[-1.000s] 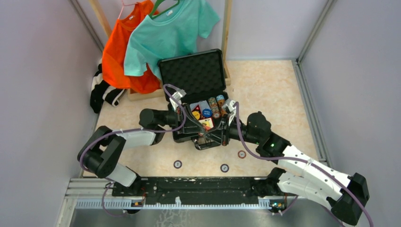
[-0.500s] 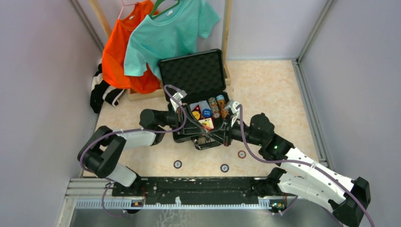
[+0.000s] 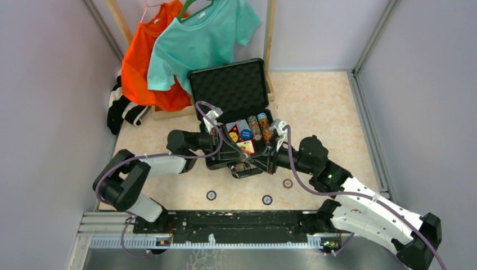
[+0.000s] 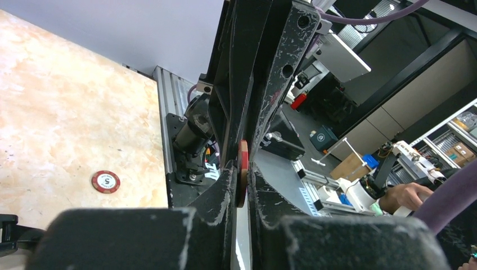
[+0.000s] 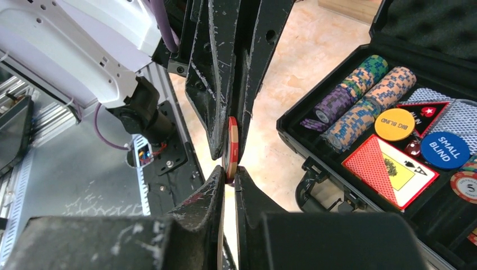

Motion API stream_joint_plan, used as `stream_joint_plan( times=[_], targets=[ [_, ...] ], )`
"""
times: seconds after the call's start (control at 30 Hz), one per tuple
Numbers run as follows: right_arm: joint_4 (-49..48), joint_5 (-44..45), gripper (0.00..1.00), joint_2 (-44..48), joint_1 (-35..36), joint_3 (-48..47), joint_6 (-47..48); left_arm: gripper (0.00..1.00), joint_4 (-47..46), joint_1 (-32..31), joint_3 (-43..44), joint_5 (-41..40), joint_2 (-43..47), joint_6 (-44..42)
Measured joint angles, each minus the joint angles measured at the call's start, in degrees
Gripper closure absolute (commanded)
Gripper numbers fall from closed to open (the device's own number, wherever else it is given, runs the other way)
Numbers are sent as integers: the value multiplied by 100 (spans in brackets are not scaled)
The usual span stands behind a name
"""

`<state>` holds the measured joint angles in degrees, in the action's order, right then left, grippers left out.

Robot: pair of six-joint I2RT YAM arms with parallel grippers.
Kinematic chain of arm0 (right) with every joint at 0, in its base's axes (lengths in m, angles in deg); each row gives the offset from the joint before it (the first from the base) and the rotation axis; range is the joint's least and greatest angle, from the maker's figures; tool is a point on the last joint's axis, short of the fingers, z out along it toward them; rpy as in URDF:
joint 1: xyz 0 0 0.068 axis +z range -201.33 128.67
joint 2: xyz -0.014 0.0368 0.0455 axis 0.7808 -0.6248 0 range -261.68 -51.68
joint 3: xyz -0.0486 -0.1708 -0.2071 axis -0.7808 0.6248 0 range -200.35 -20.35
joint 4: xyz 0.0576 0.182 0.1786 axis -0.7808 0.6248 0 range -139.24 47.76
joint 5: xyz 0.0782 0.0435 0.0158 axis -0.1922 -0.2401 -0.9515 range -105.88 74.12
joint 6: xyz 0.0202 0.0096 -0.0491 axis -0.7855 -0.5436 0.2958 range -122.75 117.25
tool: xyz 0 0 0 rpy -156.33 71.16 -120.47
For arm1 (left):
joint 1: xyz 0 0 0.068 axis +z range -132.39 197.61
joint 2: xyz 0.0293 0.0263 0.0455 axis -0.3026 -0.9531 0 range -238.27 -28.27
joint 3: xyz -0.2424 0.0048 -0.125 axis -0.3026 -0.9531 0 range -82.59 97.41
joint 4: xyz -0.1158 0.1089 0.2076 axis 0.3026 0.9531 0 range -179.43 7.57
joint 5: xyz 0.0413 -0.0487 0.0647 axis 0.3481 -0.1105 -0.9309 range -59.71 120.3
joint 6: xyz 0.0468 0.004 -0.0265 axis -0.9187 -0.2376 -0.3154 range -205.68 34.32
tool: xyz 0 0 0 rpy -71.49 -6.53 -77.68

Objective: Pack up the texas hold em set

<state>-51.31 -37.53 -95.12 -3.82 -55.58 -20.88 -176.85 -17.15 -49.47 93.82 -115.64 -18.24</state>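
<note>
The black briefcase (image 3: 216, 163) lies open on the table, its foam lid (image 3: 228, 87) raised. Inside are rows of multicoloured chips (image 5: 360, 95), a red-orange card box (image 5: 391, 169), a yellow button (image 5: 395, 124), a blue button (image 5: 444, 149) and a die (image 5: 413, 147). Both grippers meet tip to tip over the case's front edge. My left gripper (image 4: 242, 177) is shut and my right gripper (image 5: 229, 171) is just opening on the same red poker chip (image 4: 242, 160) (image 5: 231, 140), held on edge between them. Three loose chips (image 3: 211, 195) (image 3: 267, 199) (image 3: 287, 183) lie on the table in front.
An orange shirt (image 3: 143, 62) and a teal shirt (image 3: 197, 39) hang from a wooden rack behind the case. Black-and-white cloth (image 3: 121, 109) lies at the far left. Grey walls close in both sides, and the arms' rail (image 3: 225, 222) runs along the near edge.
The right arm has barely moved, its fingertips just starting to open around the red chip. The left arm has barely moved.
</note>
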Motion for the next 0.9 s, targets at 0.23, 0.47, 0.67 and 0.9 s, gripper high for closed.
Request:
stream_joint_plan(
  times=[0.23, 0.47, 0.67, 0.9],
  targets=[
    [-46, 214, 84, 168, -7, 9, 61, 100, 4, 24, -7, 111, 2, 52],
    [-85, 225, 82, 142, -7, 9, 61, 100, 4, 28, -39, 151, 20, 70],
    [-249, 133, 81, 20, -9, 9, 48, 100, 4, 81, -39, 195, 61, 74],
    [-350, -59, 88, -90, -44, 9, -37, 100, 2, 109, -70, 262, 94, 70]
  ],
)
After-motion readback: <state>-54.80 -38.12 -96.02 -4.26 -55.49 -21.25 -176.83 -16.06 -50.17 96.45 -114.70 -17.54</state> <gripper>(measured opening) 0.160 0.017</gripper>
